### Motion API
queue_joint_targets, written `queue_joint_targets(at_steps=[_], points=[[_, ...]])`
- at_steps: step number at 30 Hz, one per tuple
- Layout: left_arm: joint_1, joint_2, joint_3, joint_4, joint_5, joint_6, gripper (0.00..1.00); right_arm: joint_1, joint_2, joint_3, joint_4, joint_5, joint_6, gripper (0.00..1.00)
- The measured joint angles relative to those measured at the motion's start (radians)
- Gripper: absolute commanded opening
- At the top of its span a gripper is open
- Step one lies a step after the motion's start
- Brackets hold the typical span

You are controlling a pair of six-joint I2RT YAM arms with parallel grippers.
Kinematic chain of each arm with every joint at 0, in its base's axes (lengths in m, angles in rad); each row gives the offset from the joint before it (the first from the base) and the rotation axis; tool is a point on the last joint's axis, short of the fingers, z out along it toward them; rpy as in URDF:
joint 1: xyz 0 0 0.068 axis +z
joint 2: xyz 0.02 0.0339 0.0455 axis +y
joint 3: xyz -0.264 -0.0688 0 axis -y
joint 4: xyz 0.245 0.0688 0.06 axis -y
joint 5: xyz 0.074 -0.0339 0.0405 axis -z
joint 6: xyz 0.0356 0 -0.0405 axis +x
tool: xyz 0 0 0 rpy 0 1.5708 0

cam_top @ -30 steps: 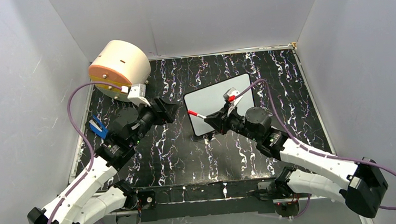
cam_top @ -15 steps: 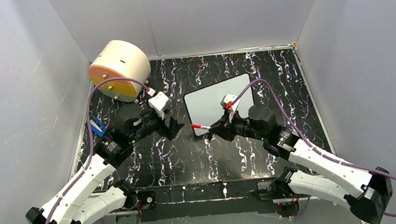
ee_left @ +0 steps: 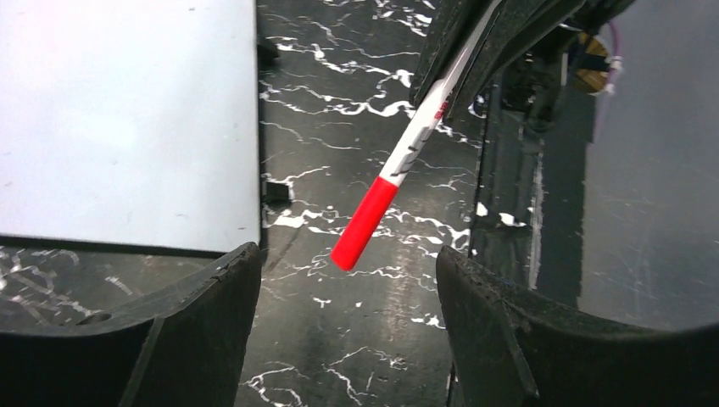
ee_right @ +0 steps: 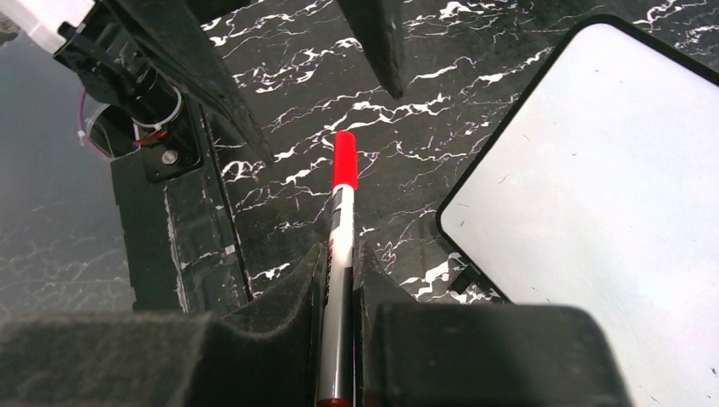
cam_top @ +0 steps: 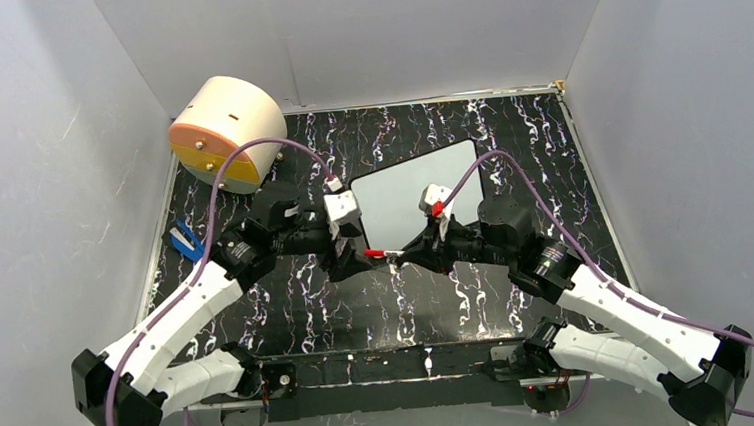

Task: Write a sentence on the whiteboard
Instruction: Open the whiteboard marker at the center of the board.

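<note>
Left to right: one beige drum lies on its side in the far left corner of the worktop, orange face towards the arms. Just one small blue thing near the left edge, can't tell what it is.

Left fingers are spread wide, and the red cap of the marker hangs in the gap between them, touching neither. One marker only, white barrel with some red and black print on it, way too blurry to read, so no brand from me.

The one whiteboard lies flat mid-worktop, just beyond where the two arms meet. Its face looks plain white in all three views, thin dark rim.

Right fingers are clamped tight on the marker's barrel, cap end sticking out towards the left arm.
</note>
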Motion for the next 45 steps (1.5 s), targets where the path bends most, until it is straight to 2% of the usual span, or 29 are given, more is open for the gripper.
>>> queue_joint_targets(at_steps=[6,12,25,32,34,36,45], points=[[0.0,0.076,0.039,-0.019,0.113,0.013,0.61,0.0,-0.004,0.005,-0.009,-0.047,-0.023,0.0],[0.0,0.108,0.057,-0.03,0.197,0.018,0.57,0.0,-0.01,0.005,-0.006,-0.077,-0.031,0.0],[0.0,0.17,0.061,-0.039,0.267,0.019,0.44,0.0,0.0,0.005,0.051,-0.123,-0.023,0.0],[0.0,0.171,0.064,-0.041,0.28,0.029,0.24,0.0,0.017,0.005,0.055,-0.137,-0.016,0.0],[0.0,0.17,0.064,-0.044,0.288,0.034,0.14,-0.001,0.018,0.005,0.056,-0.137,-0.014,0.0],[-0.001,0.165,0.064,-0.058,0.301,0.049,0.0,-0.003,0.019,0.005,0.056,-0.143,-0.008,0.0],[-0.013,0.119,0.064,-0.103,0.3,0.144,0.0,-0.006,0.014,0.005,0.064,-0.196,-0.003,0.0]])
